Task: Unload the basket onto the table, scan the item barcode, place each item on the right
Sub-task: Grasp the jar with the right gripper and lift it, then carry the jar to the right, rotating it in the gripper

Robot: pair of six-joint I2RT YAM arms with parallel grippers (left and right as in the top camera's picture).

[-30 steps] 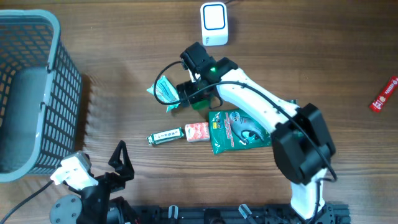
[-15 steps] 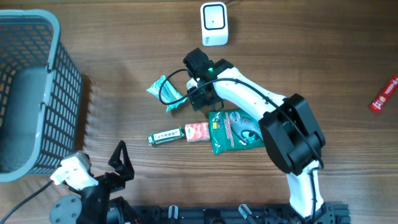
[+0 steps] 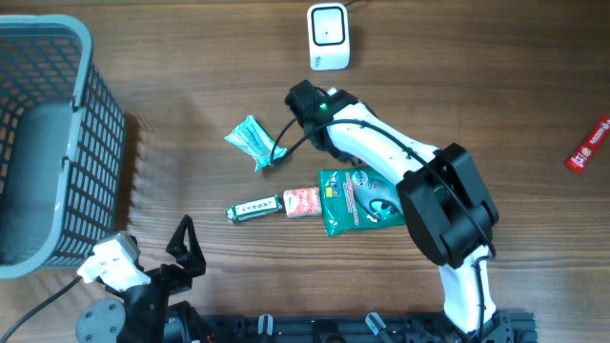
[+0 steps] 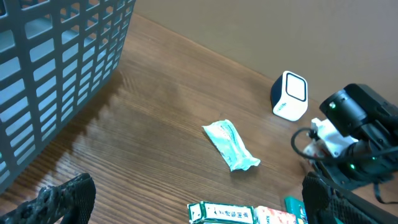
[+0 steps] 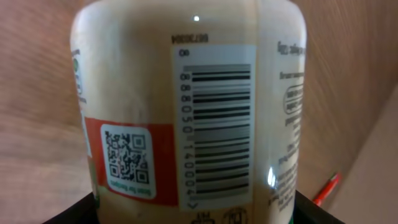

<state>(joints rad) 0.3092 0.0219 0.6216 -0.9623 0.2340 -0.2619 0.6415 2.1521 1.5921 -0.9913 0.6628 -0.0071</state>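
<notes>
Two arms at a wooden desk (image 3: 496, 67). The right arm (image 3: 381, 143) reaches up the middle of the overhead frame, and its head sits just below a white scanner (image 3: 328, 36) at top centre, apart from it.

Right jaws: partly closed on a cream bottle (image 5: 137, 81), dark tips showing at both lower corners of the wrist view. The bottle fills that view. A white label strip carries the barcode (image 5: 214, 130), bars stacked down the strip, with a QR code (image 5: 126, 162) on a red patch to its left. In the overhead view the arm's head hides the bottle.

Left jaws: spread wide and holding nothing, low at the bottom left of the overhead frame. One dark tip (image 4: 62, 199) shows at each lower corner of the left wrist view.

Loose items near the middle of the desk:
- teal packet (image 3: 250, 139), left of the right arm's head, with a black cable looping beside it
- green pouch (image 3: 357, 198), partly under the arm
- red-and-white packet (image 3: 301, 201), just left of the pouch
- small green-and-white bar (image 3: 253, 208), further left

A red bar (image 3: 589, 145) lies far off at the right edge. A grey basket (image 3: 57, 38) fills the upper left.
</notes>
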